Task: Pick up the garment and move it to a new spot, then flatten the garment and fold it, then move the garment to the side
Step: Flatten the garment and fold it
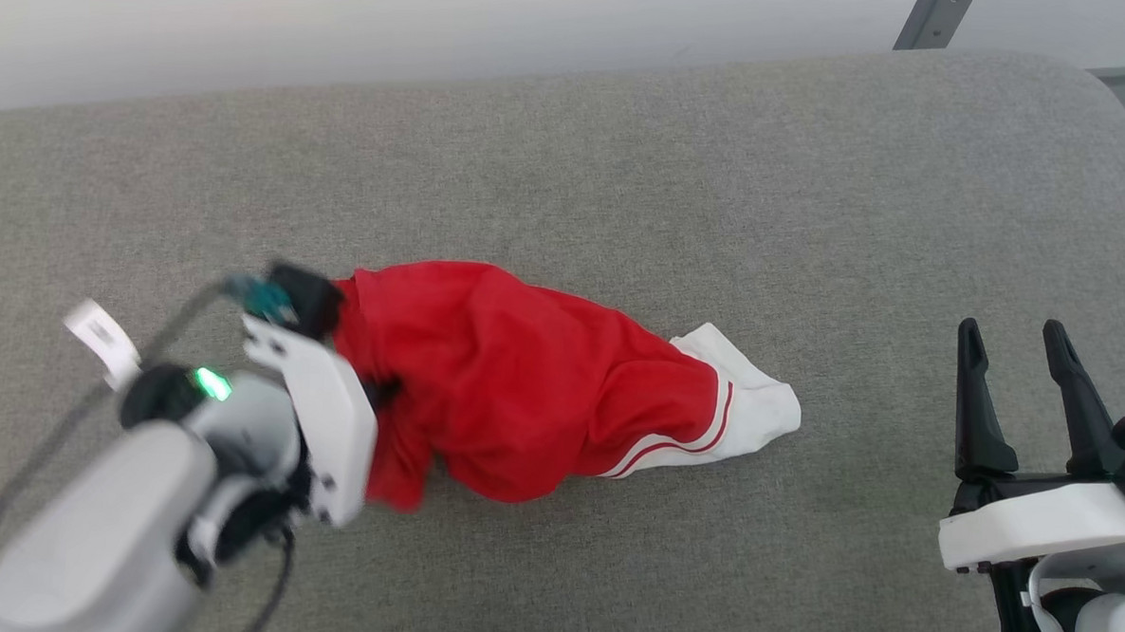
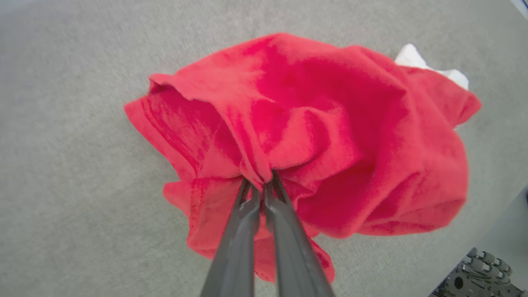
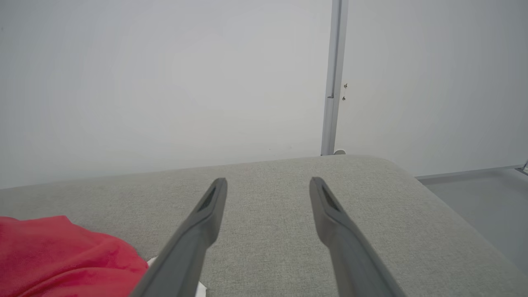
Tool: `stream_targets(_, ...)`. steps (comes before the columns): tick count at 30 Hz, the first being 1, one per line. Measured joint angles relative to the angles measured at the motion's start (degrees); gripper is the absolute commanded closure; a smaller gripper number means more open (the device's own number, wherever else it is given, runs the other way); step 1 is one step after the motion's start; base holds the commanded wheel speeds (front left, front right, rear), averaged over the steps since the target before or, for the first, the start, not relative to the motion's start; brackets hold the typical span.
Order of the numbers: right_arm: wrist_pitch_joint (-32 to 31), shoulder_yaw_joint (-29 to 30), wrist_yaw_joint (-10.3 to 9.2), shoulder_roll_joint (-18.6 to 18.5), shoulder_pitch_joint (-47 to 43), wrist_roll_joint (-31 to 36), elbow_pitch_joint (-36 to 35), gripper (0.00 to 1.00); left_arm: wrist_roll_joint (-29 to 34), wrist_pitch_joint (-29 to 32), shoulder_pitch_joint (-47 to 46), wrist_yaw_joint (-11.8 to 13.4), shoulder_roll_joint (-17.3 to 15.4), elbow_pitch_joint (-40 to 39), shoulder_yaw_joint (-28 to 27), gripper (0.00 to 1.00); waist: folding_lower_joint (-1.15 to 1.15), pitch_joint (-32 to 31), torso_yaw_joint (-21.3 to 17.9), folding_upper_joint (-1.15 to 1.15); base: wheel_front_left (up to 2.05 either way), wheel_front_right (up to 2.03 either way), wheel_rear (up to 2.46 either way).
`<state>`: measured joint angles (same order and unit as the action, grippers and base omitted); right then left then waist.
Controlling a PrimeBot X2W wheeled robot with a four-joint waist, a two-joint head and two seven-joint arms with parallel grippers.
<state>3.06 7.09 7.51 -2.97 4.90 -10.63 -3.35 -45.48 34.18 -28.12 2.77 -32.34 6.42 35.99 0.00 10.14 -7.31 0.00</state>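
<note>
Left wrist view shows the left gripper (image 2: 261, 181) pinched tight on a fold of the red garment (image 2: 350, 123), which lies bunched on the grey cushion (image 2: 82, 123). The right gripper (image 1: 1011, 328) hangs spread wide, well apart from it.

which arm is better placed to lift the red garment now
Left. The left jaws are shut on a fold of the bright red soft fabric garment; the right jaws stand open, apart from it, over the grey fabric cushion.

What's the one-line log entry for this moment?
left gripper: shut on garment | right gripper: open, empty | garment: bunched on grey cushion
</note>
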Motion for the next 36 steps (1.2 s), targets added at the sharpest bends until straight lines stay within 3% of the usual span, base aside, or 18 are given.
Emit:
stream_targets(4,0.05,-0.33,0.00,0.01,0.01,-0.52,-0.02,0.00,0.56,0.97,-5.10,-0.94,-2.00,-0.82,-1.44,1.00,0.00,-0.19,-0.01,0.00,0.00,0.00,0.00)
stream_targets(10,0.09,-2.54,0.00,0.01,1.02,-1.04,0.19,0.00,3.12,0.78,-14.24,-4.04,-2.01,4.21,-1.72,1.00,0.00,0.52,-1.06,0.00,0.00,0.00,0.00)
stream_targets(17,1.22,-5.10,0.00,0.02,3.74,-1.55,1.89,0.00,6.84,-4.61,-22.40,-8.35,0.99,16.66,0.87,1.00,0.00,2.71,-3.67,0.00,0.00,0.00,0.00)
stream_targets(22,2.71,-6.81,0.00,0.04,6.00,-1.92,4.13,0.00,7.59,-8.03,-25.88,-9.83,3.93,27.51,4.26,1.00,0.00,4.69,-5.31,0.00,0.00,0.00,0.00)
stream_targets(23,3.20,-7.12,0.00,0.04,6.43,-1.91,4.50,0.00,7.51,-8.36,-26.20,-9.85,4.54,29.38,5.01,0.94,0.00,5.04,-5.56,0.00,0.00,0.00,0.00)
stream_targets(25,4.11,-7.46,0.00,0.03,7.22,-1.92,5.34,0.00,6.35,-8.08,-26.91,-9.92,5.56,33.37,6.00,0.53,0.00,5.55,-5.99,0.00,0.00,0.00,0.00)
stream_targets(26,4.60,-7.66,0.00,0.03,7.51,-1.91,5.61,0.00,5.99,-7.91,-27.19,-9.99,5.73,34.73,6.51,0.53,0.00,5.68,-6.12,0.00,0.00,0.00,0.00)
stream_targets(27,5.14,-7.71,0.00,0.02,7.71,-1.91,5.89,0.00,4.89,-7.93,-27.49,-10.04,6.13,35.68,6.64,0.00,0.00,5.73,-6.16,0.00,0.00,0.00,0.00)
stream_targets(36,8.42,-6.88,0.00,0.04,8.15,-0.55,6.54,0.00,-3.82,-2.91,-28.74,-10.10,5.00,36.45,8.83,0.00,0.00,3.67,-4.48,0.00,0.00,0.00,0.00)
